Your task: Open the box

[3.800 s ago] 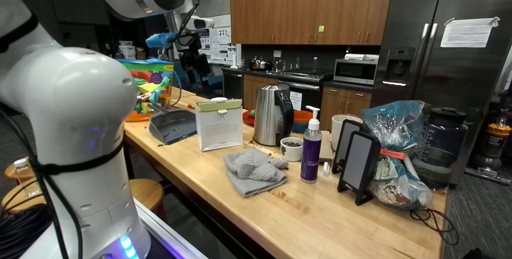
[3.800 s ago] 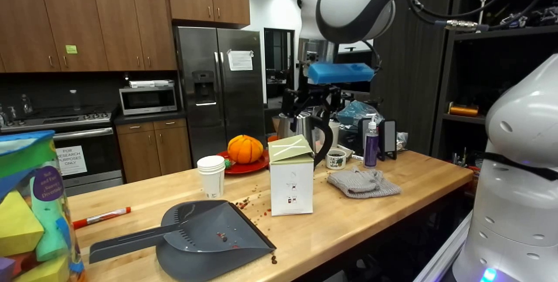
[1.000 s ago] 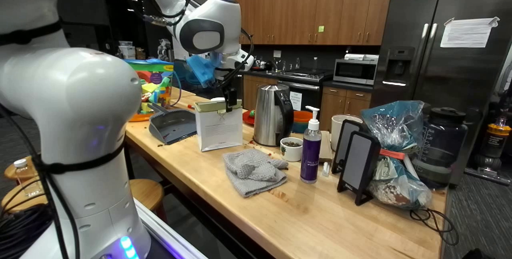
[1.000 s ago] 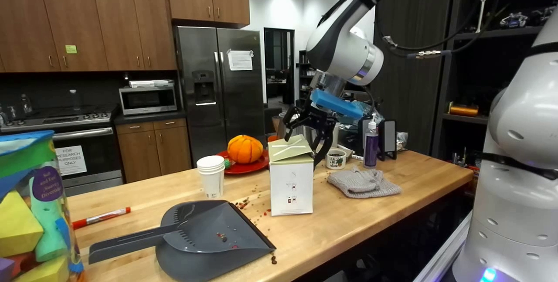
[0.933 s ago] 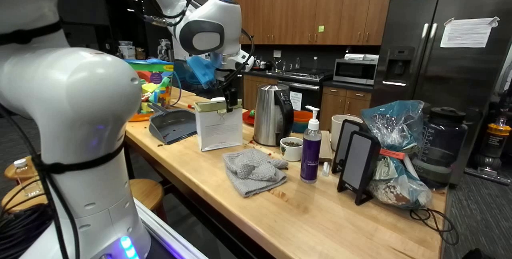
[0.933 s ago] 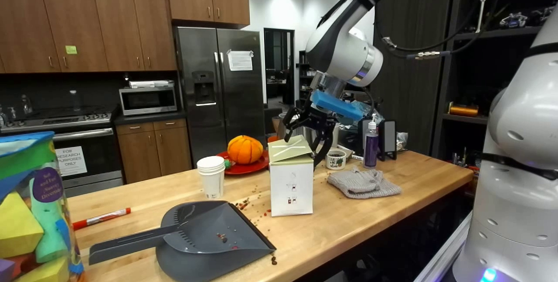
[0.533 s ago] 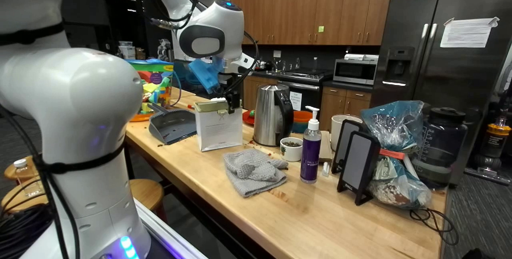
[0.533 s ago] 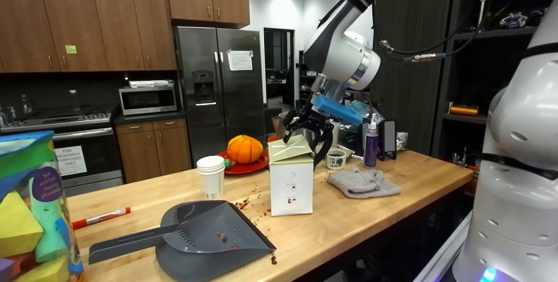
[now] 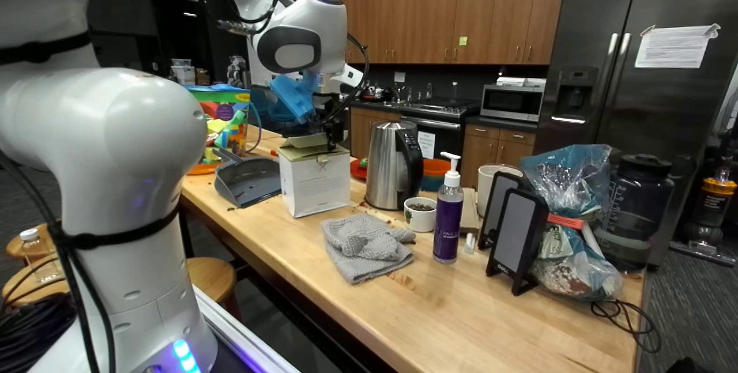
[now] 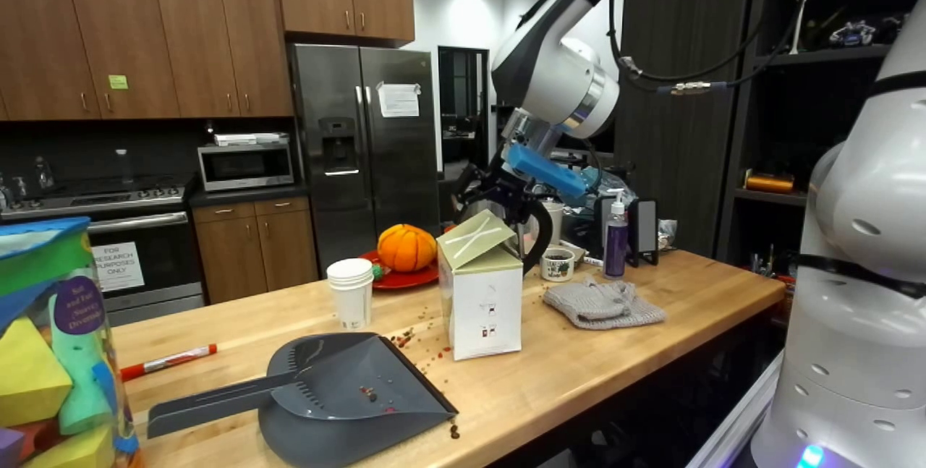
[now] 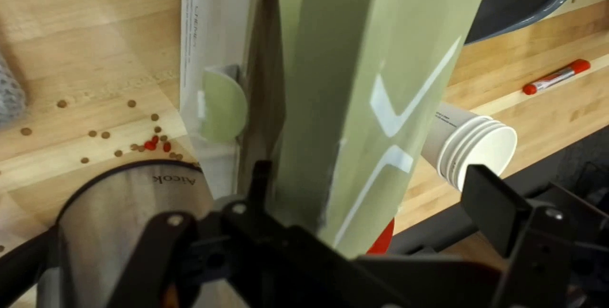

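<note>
Wrist view: jaws wide apart, gripping nothing, one fingertip point(image 11: 260, 185) by edge of part-raised lid point(image 11: 364, 136). Box point(image 9: 317, 184) on bench point(image 9: 461, 321), just beside kettle point(image 9: 383, 168). Fingertip dragging lid sideways could slide unheld box into kettle.

The wooden table point(image 9: 461, 327) on my feed carries the box point(image 10: 492, 316), dustpan point(image 10: 333, 397), marker point(image 10: 170, 362), cups point(image 10: 351, 298), plate point(image 10: 402, 281) and kettle point(image 9: 381, 168); I also see the cloth point(image 9: 369, 247), purple bottle point(image 9: 447, 226) and speakers point(image 9: 515, 234), with small bits point(image 11: 150, 145) scattered near the box.
</note>
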You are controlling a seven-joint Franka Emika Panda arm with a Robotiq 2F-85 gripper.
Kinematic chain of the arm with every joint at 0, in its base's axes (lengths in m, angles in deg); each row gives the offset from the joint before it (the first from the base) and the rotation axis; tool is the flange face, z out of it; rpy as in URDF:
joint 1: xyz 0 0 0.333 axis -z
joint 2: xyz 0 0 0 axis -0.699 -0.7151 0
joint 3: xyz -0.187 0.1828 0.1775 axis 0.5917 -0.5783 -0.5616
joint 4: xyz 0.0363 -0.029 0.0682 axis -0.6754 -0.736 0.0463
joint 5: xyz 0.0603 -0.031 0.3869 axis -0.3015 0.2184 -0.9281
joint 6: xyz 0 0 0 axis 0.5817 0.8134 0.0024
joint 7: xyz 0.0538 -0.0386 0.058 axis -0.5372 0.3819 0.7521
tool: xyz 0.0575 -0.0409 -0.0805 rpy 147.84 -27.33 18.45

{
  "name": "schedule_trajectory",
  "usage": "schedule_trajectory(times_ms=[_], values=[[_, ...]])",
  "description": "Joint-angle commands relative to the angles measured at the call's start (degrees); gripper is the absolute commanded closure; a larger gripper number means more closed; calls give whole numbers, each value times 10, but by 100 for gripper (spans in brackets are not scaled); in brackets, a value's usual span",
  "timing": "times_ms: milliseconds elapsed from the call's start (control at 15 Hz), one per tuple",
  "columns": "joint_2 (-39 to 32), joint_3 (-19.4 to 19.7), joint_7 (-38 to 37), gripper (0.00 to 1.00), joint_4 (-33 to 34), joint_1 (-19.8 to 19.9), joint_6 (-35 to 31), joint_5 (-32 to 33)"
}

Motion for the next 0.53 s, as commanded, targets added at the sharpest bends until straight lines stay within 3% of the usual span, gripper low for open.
schedule_trajectory(times_ms=[0, 467], values=[[0, -4, 21, 0, 8, -1, -1, -19], [10, -9, 27, 0, 0, 1, -6, -11]])
